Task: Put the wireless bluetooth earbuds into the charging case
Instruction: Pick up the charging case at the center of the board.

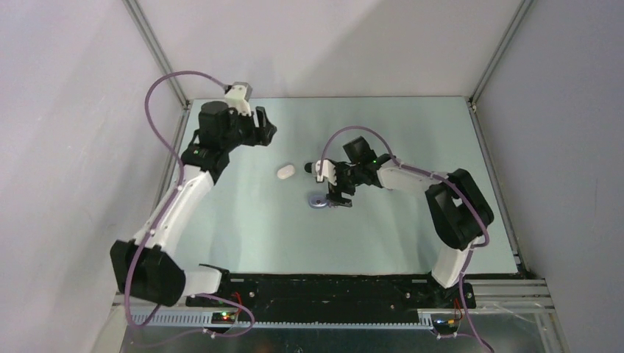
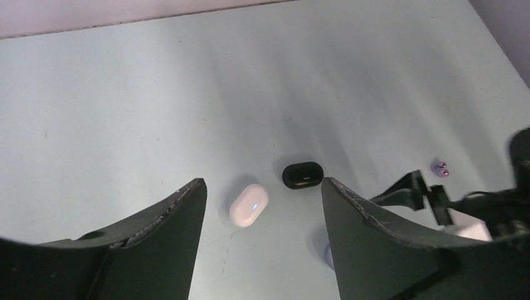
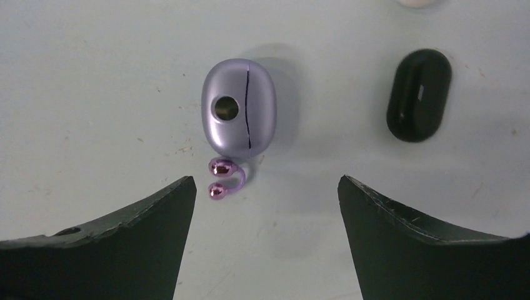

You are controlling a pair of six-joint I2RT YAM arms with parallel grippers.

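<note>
The left gripper (image 1: 263, 131) hangs high over the far left of the table (image 1: 243, 243), a matte, pale green sheet with fine specks. Its black, scuffed, wedge-shaped fingers (image 2: 156, 244) stand wide apart with nothing between them. In its wrist view a glossy white case (image 2: 249, 204), a smooth pebble showing a small blue light, lies on the table within the gap, nearer the left-hand finger. Just right of it sits a black case (image 2: 302, 174), a shiny oval capsule, apart from the white one. Further right lies the lavender case (image 3: 239, 107), a satin metallic oval with a thin dark seam down its length and a round dark recess beside the seam. The lavender earbud (image 3: 225, 178) lies on the table at the near end of that case. It is a small C-shaped hook with two mirror-bright bulbs, and one of the bulbs is touching or nearly touching the case; I cannot tell which. The right gripper (image 3: 265, 181) hovers low over it with its jaws spread and empty. The earbud sits just ahead of the fingertips, inside the gap but close to the left-hand finger and well off the right-hand one. Bare table lies to the left of the lavender case and toward the arms' bases. The black case lies behind it, apart from it, and the enclosure walls stand well away.
</note>
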